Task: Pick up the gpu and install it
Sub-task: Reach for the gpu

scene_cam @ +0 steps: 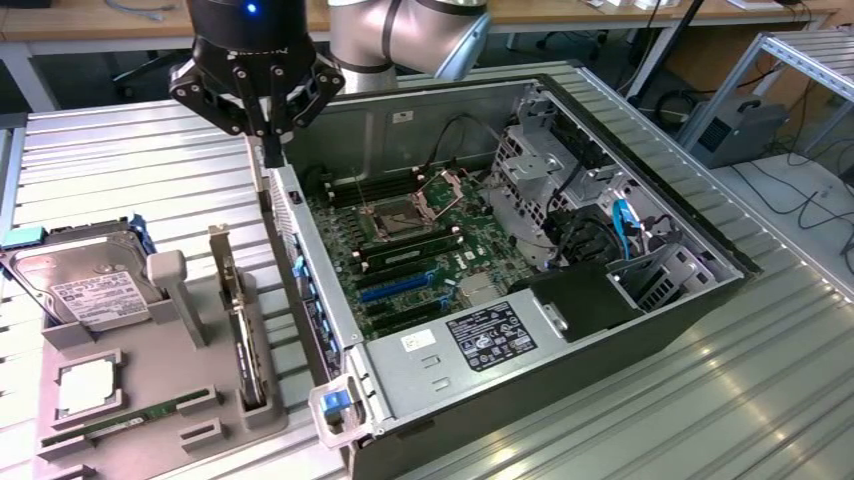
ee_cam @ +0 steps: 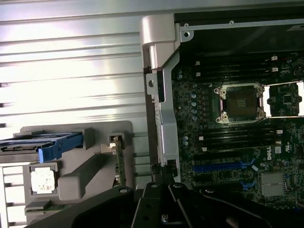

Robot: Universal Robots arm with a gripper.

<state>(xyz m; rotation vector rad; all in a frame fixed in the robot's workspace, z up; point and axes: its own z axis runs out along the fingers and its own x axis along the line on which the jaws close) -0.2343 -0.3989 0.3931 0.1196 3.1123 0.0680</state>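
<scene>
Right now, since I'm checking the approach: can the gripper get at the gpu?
Probably yes. The gpu stands on edge in its gray holder with nothing over its top edge, and the gripper hangs above the case wall close by.

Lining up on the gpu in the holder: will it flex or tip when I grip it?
Probably stiff: the gpu is a flat board with a metal end bracket. It stands on its edge in the gray holder, so a sideways nudge might tilt it. The thin top edge offers little grip, so it may slip.
</scene>
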